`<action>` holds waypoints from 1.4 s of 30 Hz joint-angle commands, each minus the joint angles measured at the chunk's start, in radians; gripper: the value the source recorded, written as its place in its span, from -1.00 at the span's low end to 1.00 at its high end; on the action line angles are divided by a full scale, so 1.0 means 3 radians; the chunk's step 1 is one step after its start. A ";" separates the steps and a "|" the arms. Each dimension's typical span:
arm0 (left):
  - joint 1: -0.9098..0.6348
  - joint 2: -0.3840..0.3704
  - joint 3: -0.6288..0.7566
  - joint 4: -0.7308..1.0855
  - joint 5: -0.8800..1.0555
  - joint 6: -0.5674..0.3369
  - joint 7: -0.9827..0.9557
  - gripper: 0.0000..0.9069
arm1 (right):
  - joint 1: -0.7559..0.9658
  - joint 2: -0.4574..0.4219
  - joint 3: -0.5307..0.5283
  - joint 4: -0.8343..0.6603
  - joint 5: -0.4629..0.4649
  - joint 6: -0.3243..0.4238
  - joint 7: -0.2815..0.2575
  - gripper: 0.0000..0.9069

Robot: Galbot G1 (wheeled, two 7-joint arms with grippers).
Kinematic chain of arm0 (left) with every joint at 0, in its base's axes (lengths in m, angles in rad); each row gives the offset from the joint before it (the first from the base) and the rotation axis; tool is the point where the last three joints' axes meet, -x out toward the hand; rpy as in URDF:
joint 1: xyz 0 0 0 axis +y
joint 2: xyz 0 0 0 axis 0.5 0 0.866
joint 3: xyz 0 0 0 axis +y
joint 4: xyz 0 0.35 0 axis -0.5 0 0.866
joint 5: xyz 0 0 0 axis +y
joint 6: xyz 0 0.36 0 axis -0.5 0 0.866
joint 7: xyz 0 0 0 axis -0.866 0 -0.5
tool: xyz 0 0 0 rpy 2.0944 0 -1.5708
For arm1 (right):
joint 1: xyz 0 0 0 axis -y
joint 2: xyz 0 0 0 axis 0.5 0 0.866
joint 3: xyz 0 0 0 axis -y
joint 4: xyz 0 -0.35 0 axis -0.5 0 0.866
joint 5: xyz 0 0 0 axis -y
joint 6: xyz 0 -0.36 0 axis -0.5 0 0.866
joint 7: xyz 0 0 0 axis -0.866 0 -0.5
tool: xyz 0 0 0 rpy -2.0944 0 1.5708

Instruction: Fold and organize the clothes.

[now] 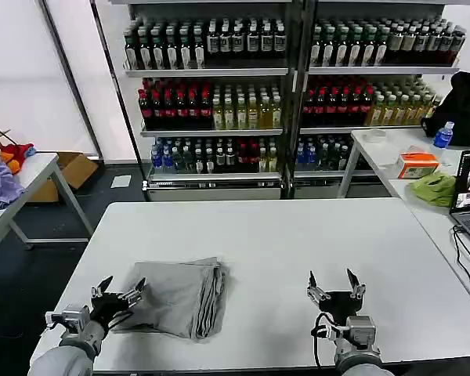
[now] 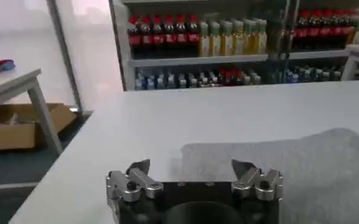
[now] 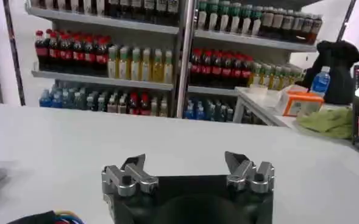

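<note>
Head view: folded clothes (image 1: pixel 176 298) near table (image 1: pixel 298 235) front edge; left gripper (image 1: pixel 119 295), right gripper (image 1: pixel 334 288) jaws wide, empty; folding judged complete, tidying next

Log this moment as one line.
folded grey clothes on white table | left gripper open, at its left edge | right gripper open, over bare table

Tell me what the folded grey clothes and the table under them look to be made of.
The folded clothes: soft matte grey fabric, probably a cotton-type knit, judging by the limp stacked layers and rounded fold edges. The table: smooth white top with a faint sheen, likely laminate or painted board; its core cannot be told. Both the left gripper and right gripper are open.
</note>
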 commanded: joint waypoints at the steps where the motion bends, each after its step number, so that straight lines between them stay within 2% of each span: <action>1: -0.0007 -0.0020 0.0028 0.0094 -0.0111 0.0057 0.0083 1.00 | 0.0000 0.0007 -0.0001 -0.0013 -0.0004 -0.0001 0.0003 1.00; 6: 0.0003 -0.0018 0.0052 0.0172 -0.0111 0.0063 0.0121 1.00 | -0.0023 -0.0003 0.0014 -0.0018 -0.0001 0.0011 0.0004 1.00; 8: 0.0020 -0.0021 0.0062 0.0187 -0.0108 0.0063 0.0142 0.76 | -0.0032 -0.0004 0.0016 -0.0022 -0.0001 0.0018 0.0004 1.00; 9: 0.0024 -0.0029 0.0067 0.0191 -0.0108 0.0063 0.0143 -0.13 | -0.0037 -0.0005 0.0014 -0.0023 -0.0001 0.0021 0.0004 1.00; 10: 0.0026 -0.0034 0.0069 0.0197 -0.0113 0.0062 0.0144 -0.73 | -0.0040 -0.0005 0.0013 -0.0023 -0.0002 0.0024 0.0004 1.00; 11: 0.0029 -0.0040 0.0073 0.0202 -0.0116 0.0059 0.0146 -0.98 | -0.0040 -0.0004 0.0012 -0.0025 -0.0003 0.0024 0.0004 1.00; 26: 0.0049 -0.0076 0.0038 0.0207 -0.0163 -0.0051 0.0103 -0.98 | 0.0000 -0.0021 0.0009 0.0012 0.0002 0.0011 0.0009 1.00; 33: 0.0024 -0.0077 -0.0120 0.0205 -0.0197 -0.0137 0.0037 -1.00 | 0.0046 -0.0031 0.0005 0.0015 0.0007 -0.0004 0.0017 1.00; 36: -0.0008 0.0038 -0.0483 0.0176 -0.0294 -0.0155 -0.0012 -1.00 | 0.0059 -0.0046 -0.0012 0.0005 0.0008 -0.0010 0.0014 1.00; 42: 0.0083 0.0667 -0.1552 0.0266 -0.0434 -0.0162 -0.0010 -1.00 | 0.0139 -0.0049 -0.0066 -0.0026 0.0035 -0.0026 0.0009 1.00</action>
